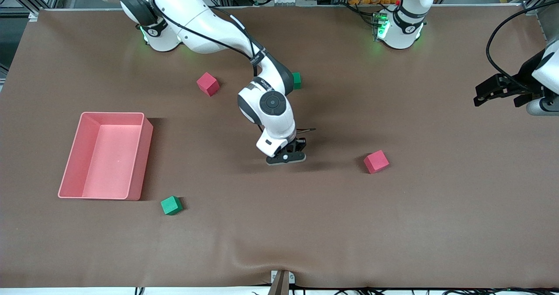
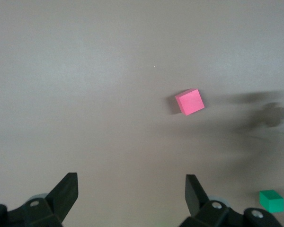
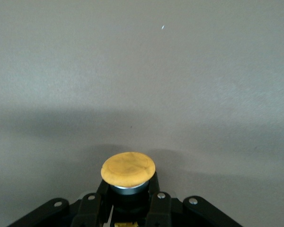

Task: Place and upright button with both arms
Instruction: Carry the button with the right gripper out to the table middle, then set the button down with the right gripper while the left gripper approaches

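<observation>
My right gripper (image 1: pixel 291 150) is low over the middle of the brown table, between the two red cubes. In the right wrist view this gripper (image 3: pixel 128 191) is shut on the button (image 3: pixel 128 169). The button's round orange cap sticks out past the black fingertips (image 3: pixel 153 185). In the front view the button is hidden under the right hand. My left gripper (image 1: pixel 495 91) hangs in the air at the left arm's end of the table. It is open and empty, as the left wrist view (image 2: pixel 131 182) shows. The left arm waits.
A pink bin (image 1: pixel 146 155) stands toward the right arm's end. One red cube (image 1: pixel 376 161) (image 2: pixel 189 101) lies beside the right gripper and another (image 1: pixel 208 84) nearer the bases. One green cube (image 1: pixel 171 205) lies near the bin and another (image 1: pixel 296 80) is partly hidden by the right arm.
</observation>
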Tool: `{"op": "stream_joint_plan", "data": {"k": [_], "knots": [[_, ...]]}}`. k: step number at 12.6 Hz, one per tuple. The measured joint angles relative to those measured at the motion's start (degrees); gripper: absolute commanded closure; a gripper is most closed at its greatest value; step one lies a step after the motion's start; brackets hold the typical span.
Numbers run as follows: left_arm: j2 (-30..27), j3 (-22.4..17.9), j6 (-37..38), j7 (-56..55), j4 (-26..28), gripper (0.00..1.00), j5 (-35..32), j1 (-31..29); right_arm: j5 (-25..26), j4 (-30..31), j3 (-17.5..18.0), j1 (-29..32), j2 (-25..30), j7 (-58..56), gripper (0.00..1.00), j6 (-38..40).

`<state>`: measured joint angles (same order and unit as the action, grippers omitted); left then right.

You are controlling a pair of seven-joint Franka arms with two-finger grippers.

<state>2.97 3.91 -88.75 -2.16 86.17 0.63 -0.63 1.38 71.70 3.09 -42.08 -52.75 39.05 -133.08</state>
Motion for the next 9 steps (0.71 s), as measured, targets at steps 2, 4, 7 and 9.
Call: {"op": "stream_joint_plan", "data": {"k": [2,4,7,9], "knots": [[0.04,0.00,0.00,0.00,0.00,0.00,0.00,0.00,0.02,-0.01,0.01,-0.37,-0.51,0.18,0.00,0.00],[0.09,0.01,0.00,0.00,0.00,0.00,0.19,0.00,0.13,-0.02,0.02,-0.60,-0.76,0.18,0.00,0.05],[0.16,0.05,0.00,0.00,0.00,0.00,0.31,0.07,0.15,-0.47,-0.10,-0.91,-0.76,0.19,0.00,0.47],[0.17,0.19,0.00,0.00,0.00,0.00,0.38,0.27,0.16,-0.99,-0.48,-0.67,-0.75,0.19,0.00,0.53]]}}
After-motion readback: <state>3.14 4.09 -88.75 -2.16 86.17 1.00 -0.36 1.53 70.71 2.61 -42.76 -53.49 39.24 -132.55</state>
